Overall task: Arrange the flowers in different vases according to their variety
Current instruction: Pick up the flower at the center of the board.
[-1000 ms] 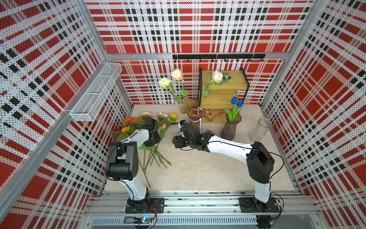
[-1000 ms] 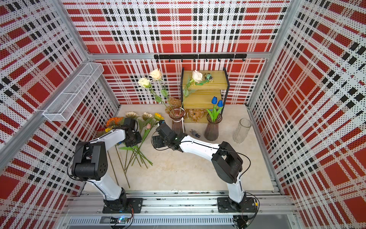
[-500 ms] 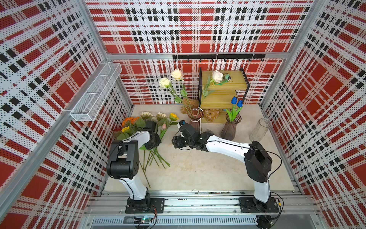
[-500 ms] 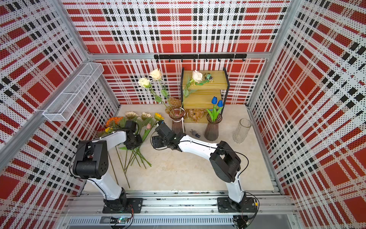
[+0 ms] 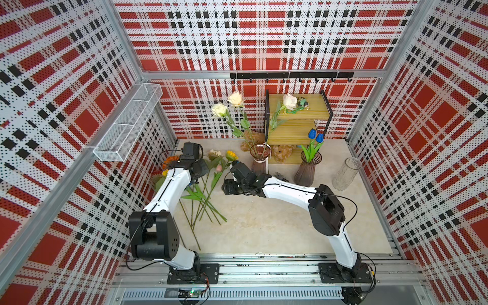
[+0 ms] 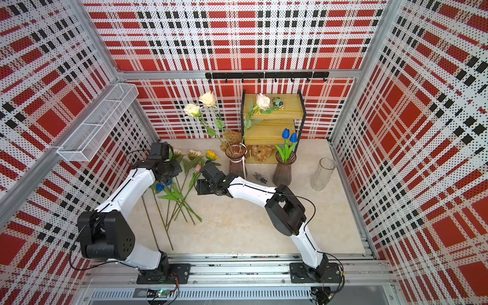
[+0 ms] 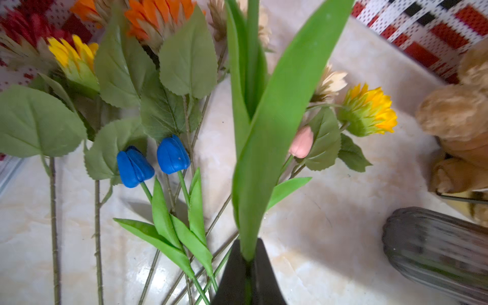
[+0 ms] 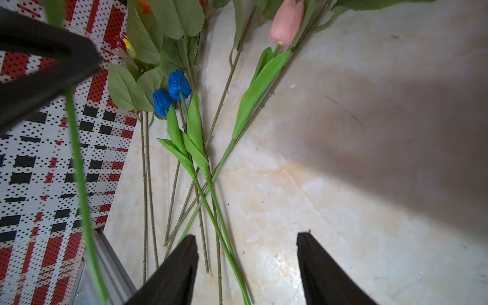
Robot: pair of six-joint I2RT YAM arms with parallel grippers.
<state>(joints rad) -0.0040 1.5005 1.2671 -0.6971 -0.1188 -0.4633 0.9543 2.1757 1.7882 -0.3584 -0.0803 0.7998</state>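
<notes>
My left gripper (image 7: 248,254) is shut on a tulip stem whose long green leaves (image 7: 269,118) rise in front of the wrist camera; its head is out of view. In the right wrist view that stem (image 8: 79,163) hangs below the left fingers (image 8: 39,66). On the floor lie two blue tulips (image 7: 153,161), a pink tulip (image 8: 286,22) and several sunflowers (image 7: 369,113). My right gripper (image 8: 248,235) is open just above the crossed stems (image 8: 211,190). Cream roses (image 5: 235,99) stand in one purple vase (image 5: 260,159), blue tulips (image 5: 315,136) in the other (image 5: 307,170). The clear vase (image 5: 346,174) holds nothing.
A wooden shelf (image 5: 298,118) stands at the back wall with brown plush toys (image 5: 282,153) by it. A white wire basket (image 5: 126,126) hangs on the left wall. A small dark object (image 5: 280,175) lies between the purple vases. The flower pile lies along the left wall.
My left jaws have closed on the green tulip stem and risen well up. The right jaws have narrowed somewhat; the right arm has moved a little to the left and down.
</notes>
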